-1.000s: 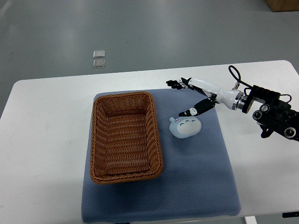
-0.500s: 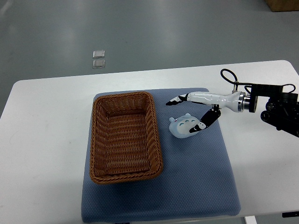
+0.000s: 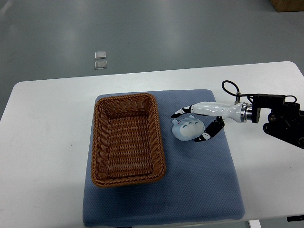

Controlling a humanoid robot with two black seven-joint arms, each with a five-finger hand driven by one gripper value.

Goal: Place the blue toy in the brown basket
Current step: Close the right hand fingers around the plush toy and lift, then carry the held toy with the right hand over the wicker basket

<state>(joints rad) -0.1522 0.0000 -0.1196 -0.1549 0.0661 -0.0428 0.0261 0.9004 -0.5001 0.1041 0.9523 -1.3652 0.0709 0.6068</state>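
The blue toy (image 3: pixel 186 129), a small pale-blue plush with a white face, lies on the blue mat (image 3: pixel 199 180) just right of the brown wicker basket (image 3: pixel 127 138). My right hand (image 3: pixel 190 124) reaches in from the right edge and straddles the toy. Its long fingers (image 3: pixel 183 111) lie along the toy's far side, and its thumb (image 3: pixel 207 135) is at the near right side. The fingers are spread around the toy, not closed on it. The basket holds nothing. My left arm is out of view.
The mat covers the middle of a white table (image 3: pixel 42 142). Two small clear squares (image 3: pixel 100 60) lie on the grey floor beyond the table's far edge. A brown box corner (image 3: pixel 287 4) shows at the top right.
My right hand has lowered and moved toward me, from above the toy's far side to straddling it, thumb swinging to its near right side. The toy has barely shifted.
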